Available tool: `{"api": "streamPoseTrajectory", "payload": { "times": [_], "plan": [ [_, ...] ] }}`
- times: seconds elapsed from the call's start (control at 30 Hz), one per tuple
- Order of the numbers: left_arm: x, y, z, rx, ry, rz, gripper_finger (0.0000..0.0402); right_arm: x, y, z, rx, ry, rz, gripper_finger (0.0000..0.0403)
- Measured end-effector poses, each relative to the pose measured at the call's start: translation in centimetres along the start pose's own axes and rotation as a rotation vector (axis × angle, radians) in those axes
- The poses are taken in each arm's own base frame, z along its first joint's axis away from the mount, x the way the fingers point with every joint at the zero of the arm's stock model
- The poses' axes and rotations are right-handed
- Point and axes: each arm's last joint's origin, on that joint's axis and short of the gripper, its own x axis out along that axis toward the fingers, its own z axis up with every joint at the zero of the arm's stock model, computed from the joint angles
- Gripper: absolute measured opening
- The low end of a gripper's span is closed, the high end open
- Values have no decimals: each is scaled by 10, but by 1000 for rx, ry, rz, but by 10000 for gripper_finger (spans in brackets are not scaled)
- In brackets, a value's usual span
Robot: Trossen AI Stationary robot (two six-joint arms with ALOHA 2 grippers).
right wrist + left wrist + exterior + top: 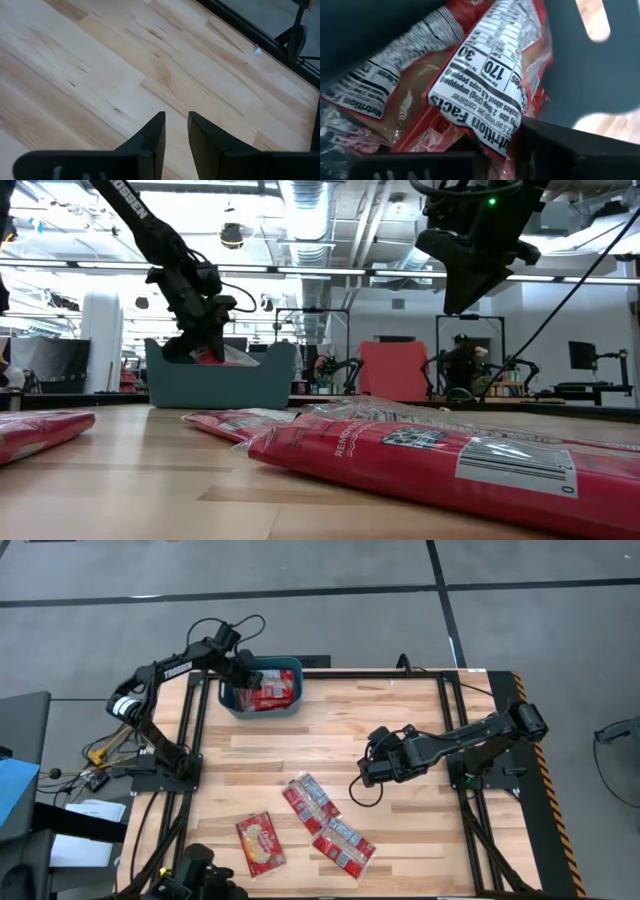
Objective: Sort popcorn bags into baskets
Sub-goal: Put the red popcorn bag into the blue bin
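Observation:
The teal basket (262,711) stands at the table's far left, with red popcorn bags (275,688) lying inside it. My left gripper (243,678) reaches down into the basket and is shut on one bag (490,75), whose white nutrition panel faces the wrist camera. Three more bags lie flat on the near half of the table (260,843), (311,800), (343,846). My right gripper (366,772) hovers above bare wood right of the table's middle. Its fingers (176,117) are a narrow gap apart and hold nothing. My left gripper pinches the bag's end edge (496,142), just below the nutrition panel, between its two fingers (560,145). It comes from above, slanting down into the basket (200,350). The bag lies tilted over another bag (375,95) inside the basket.
The basket's walls (600,75) close in around my left gripper. Bare wood (100,75) lies under my right gripper, and the table's right side is free. Black frame rails run along both side edges (450,740). Other workstations show beyond the far edge.

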Motion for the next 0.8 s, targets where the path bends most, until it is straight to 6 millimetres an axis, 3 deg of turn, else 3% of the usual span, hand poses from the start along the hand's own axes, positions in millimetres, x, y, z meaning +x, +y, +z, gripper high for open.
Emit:
{"api": "streamPoseTrajectory", "payload": {
  "times": [0.23,0.63,0.8],
  "plan": [
    [-15,-5,1,-22,-55,38,60,0,0,0,0,11,6,107],
    [-42,-10,-4,59,-113,303,127,0,1,0,8,5,16,107],
    [-48,-14,-10,61,-83,255,155,-1,11,6,19,-46,90,107]
  ]
}}
